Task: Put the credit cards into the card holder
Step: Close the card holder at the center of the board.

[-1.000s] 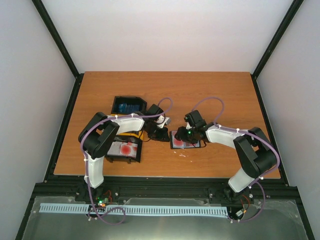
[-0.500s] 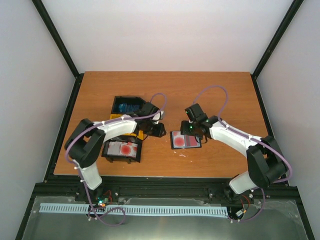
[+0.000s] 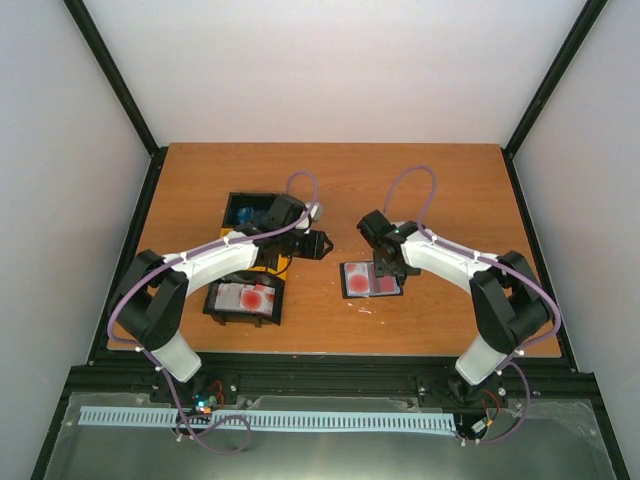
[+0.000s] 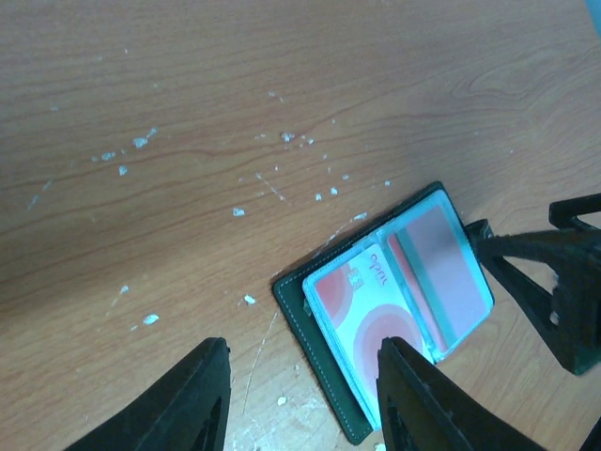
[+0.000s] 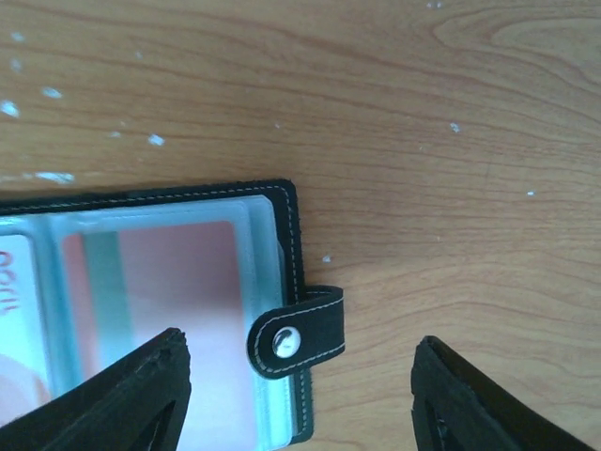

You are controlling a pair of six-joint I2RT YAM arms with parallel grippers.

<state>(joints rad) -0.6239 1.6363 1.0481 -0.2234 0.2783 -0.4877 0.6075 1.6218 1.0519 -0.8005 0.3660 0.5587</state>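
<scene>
Overhead, the card holder [image 3: 372, 279] lies open and flat on the table [image 3: 450, 180], between the two arms and nearer the right one. From this view the left gripper [image 3: 320, 244] hangs just to its left, and the right gripper [image 3: 385, 268] sits over its far edge. A far bin [image 3: 248, 210] holds blue cards [image 3: 256, 214]. A near bin [image 3: 245, 300] holds red-blotched cards [image 3: 250, 297].

The wrist views show the jaws. The left wrist camera shows the left gripper [image 4: 305, 404] partly open with nothing between its fingers. Ahead of it is the card holder [image 4: 324, 371], with a white and red card [image 4: 352, 310] in its clear sleeves. A reddish card [image 4: 441, 272] lies beside that one, and the right gripper [image 4: 554, 282] is at the holder's far end. White specks [image 4: 141, 143] dot the wood.

The right wrist camera alone shows the snap tab [image 5: 299, 334] on the holder's edge. The tab lies between the widely parted fingers of the right gripper [image 5: 296, 413], which grip nothing.
</scene>
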